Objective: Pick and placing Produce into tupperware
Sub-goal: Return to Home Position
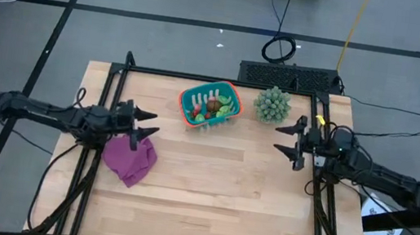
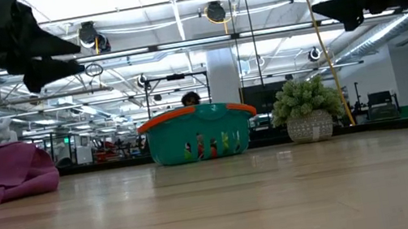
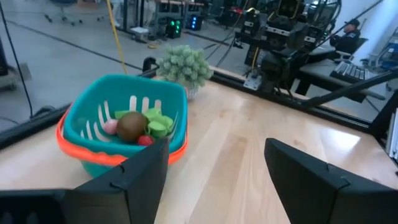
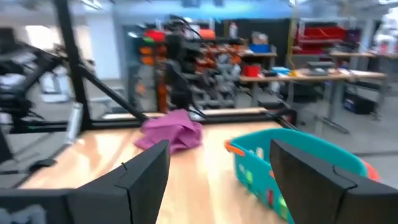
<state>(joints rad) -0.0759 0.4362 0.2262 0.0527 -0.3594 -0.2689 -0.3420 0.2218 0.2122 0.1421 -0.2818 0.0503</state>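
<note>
The teal basket (image 1: 211, 106) with an orange-red rim stands on the far middle of the table; it also shows in the low view (image 2: 198, 134) and both wrist views (image 3: 124, 124) (image 4: 298, 162). Inside it lie the produce: a brown oval (image 3: 130, 126), light green pieces (image 3: 158, 123) and small red ones (image 3: 145, 140). My left gripper (image 1: 146, 122) hovers open above the table's left side, over the purple cloth. My right gripper (image 1: 283, 139) hovers open at the right side, near the spiky plant. Neither touches anything.
A purple cloth (image 1: 130, 158) lies crumpled on the left of the table under the left gripper. A spiky pale-green plant in a pot (image 1: 273, 104) stands right of the basket. Bare wood fills the middle and near part (image 1: 216, 192). A dark frame (image 1: 199, 77) borders the table.
</note>
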